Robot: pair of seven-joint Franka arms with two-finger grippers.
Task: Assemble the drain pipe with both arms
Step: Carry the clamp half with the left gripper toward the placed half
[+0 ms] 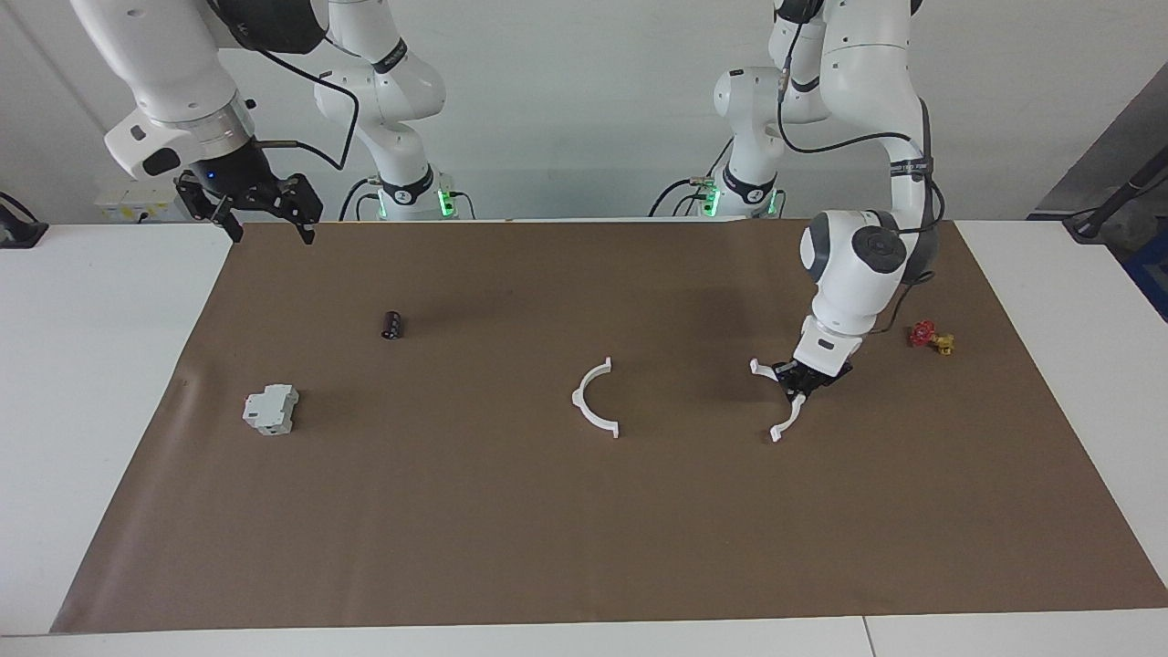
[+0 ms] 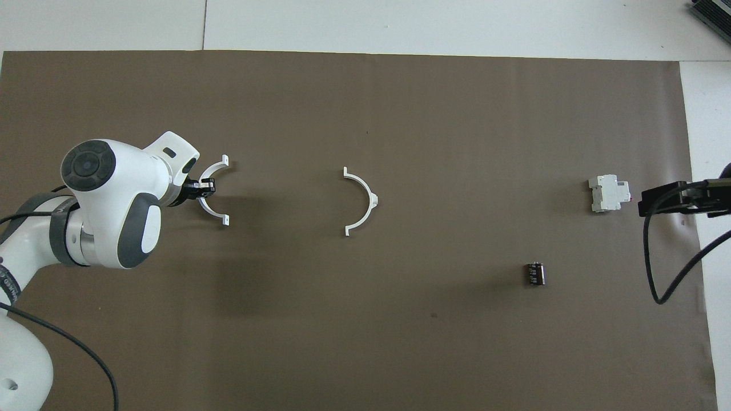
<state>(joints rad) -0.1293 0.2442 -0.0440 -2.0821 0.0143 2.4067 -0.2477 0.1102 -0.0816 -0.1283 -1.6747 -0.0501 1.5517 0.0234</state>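
The drain pipe lies as two separate white half-rings on the brown mat (image 1: pixel 584 547). One half-ring (image 1: pixel 577 399) lies free near the mat's middle; it also shows in the overhead view (image 2: pixel 374 200). The other half-ring (image 1: pixel 787 418) is toward the left arm's end, and shows in the overhead view too (image 2: pixel 214 170). My left gripper (image 1: pixel 808 379) is down at the mat, shut on the middle of this half-ring's arc (image 2: pixel 200 191). My right gripper (image 1: pixel 269 228) is open and empty, raised over the mat's edge at the right arm's end (image 2: pixel 648 202); that arm waits.
A white blocky device (image 1: pixel 271 409) (image 2: pixel 609 193) and a small dark cylinder (image 1: pixel 392 324) (image 2: pixel 535 273) lie toward the right arm's end. A red-and-yellow valve (image 1: pixel 931 338) lies beside the left arm's wrist, hidden in the overhead view.
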